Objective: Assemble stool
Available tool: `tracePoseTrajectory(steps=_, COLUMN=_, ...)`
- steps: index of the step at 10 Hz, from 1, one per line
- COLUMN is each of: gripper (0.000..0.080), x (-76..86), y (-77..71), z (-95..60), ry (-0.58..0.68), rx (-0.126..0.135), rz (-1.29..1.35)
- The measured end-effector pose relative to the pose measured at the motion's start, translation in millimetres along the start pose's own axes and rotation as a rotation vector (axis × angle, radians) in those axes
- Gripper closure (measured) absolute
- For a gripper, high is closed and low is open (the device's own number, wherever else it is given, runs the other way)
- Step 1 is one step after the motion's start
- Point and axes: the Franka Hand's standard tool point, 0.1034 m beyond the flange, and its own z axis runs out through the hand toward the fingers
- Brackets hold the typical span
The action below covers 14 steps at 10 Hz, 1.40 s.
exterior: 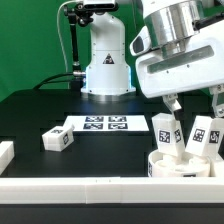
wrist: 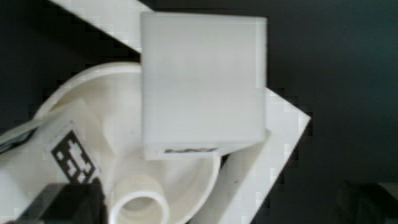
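The white round seat [exterior: 183, 166] lies at the exterior view's lower right, near the table's front edge. Two white tagged legs stand upright in it, one [exterior: 165, 131] beside the other [exterior: 205, 136]. A third leg [exterior: 58, 140] lies loose on the black table to the left. My gripper [exterior: 195, 102] hangs just above the two standing legs, open, with nothing between its fingers. In the wrist view, a blocky white leg [wrist: 205, 85] rises from the seat's ring [wrist: 98, 115]. A round socket [wrist: 151, 207] shows in the seat. My gripper [wrist: 210, 200] stands wide, its fingers only dim dark shapes.
The marker board [exterior: 105, 124] lies flat in the middle of the table. The arm's white base [exterior: 107, 68] stands behind it. A white rail [exterior: 90, 190] runs along the front edge, and a white block [exterior: 5, 155] sits at the far left.
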Motion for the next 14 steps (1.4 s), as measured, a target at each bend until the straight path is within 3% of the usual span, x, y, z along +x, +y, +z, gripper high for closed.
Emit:
tracePoseTrajectory(steps=4, gripper=0.0151, x=-5.8, y=-8.5, z=-8.0, ry=0.014, rx=-0.02, rz=-0.504)
tracePoseTrajectory(steps=9, gripper=0.0151, x=-5.6, y=-7.7, z=-7.0, ry=0.011, rx=-0.025, rz=-0.836)
tracePoseTrajectory(steps=14, gripper=0.0151, x=-11.5, y=-10.2, z=-5.4, ry=0.004, rx=-0.072, rz=-1.369)
